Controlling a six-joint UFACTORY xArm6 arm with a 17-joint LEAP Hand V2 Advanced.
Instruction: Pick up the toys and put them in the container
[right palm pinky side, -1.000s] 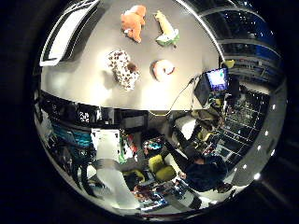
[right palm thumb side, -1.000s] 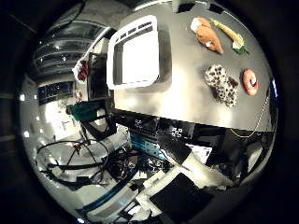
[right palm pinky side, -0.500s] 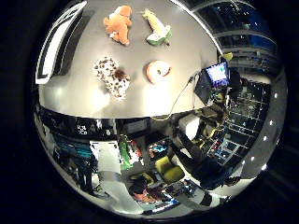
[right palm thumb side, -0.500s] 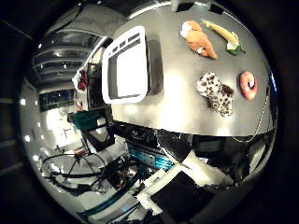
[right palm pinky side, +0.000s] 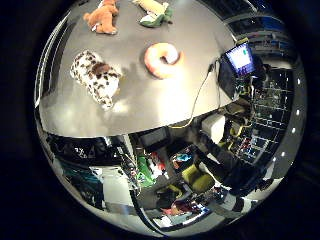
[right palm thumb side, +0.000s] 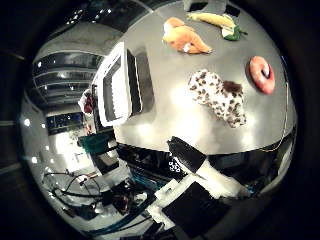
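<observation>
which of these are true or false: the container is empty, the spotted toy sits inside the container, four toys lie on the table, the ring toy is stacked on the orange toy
1. The white container is empty. True.
2. The spotted toy sits inside the container. False: it lies on the grey table, beside the container.
3. Four toys lie on the table. True: the spotted toy, orange plush, yellow-green toy and ring toy.
4. The ring toy is stacked on the orange plush. False: they lie apart.

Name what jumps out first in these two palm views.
Four soft toys lie apart on the grey table: a spotted plush nearest, a pink ring beside it, an orange plush and a yellow-green toy farther back. The white container sits at the table's other end, empty.
</observation>
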